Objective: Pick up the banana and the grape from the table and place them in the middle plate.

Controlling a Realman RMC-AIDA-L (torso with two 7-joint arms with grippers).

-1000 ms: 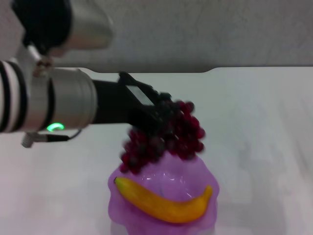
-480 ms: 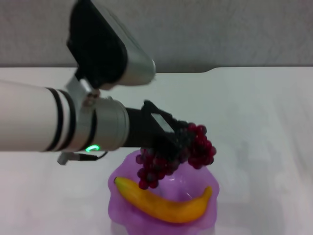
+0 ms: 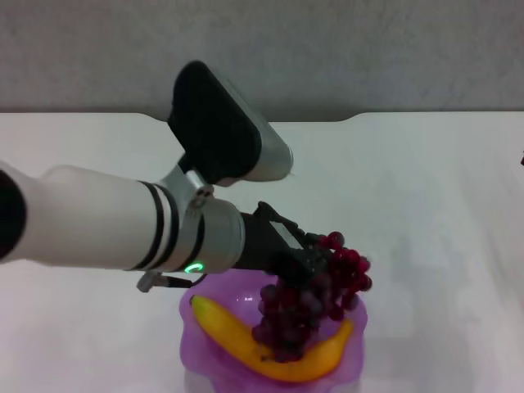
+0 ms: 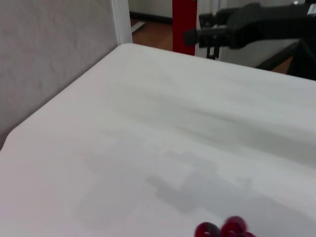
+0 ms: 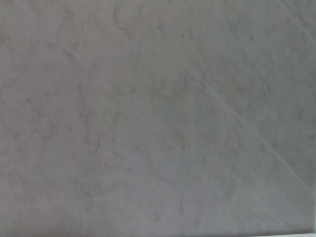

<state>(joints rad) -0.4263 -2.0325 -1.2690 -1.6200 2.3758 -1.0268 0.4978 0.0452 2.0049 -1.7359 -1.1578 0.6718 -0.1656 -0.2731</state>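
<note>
My left gripper [image 3: 304, 255] reaches in from the left and is shut on the top of the grape [image 3: 313, 301], a dark red-purple bunch. The bunch hangs down into the middle plate [image 3: 199, 348], a light-purple scalloped plate at the near edge, and its lower end lies over the banana [image 3: 219, 322]. The yellow banana lies across the plate, its middle hidden by the grape. A few of the grapes [image 4: 224, 229] show in the left wrist view. My right gripper [image 4: 200, 34] shows far off in the left wrist view, held above the far side of the table [image 3: 442, 213].
The white table stretches wide around the plate, with a notched far edge [image 3: 348, 119] against a grey wall. The right wrist view shows only grey wall. A red post [image 4: 183, 24] stands beyond the table in the left wrist view.
My left arm has moved right and down with the grape. The bunch has gone from above the plate's far rim to hanging inside the plate over the banana.
</note>
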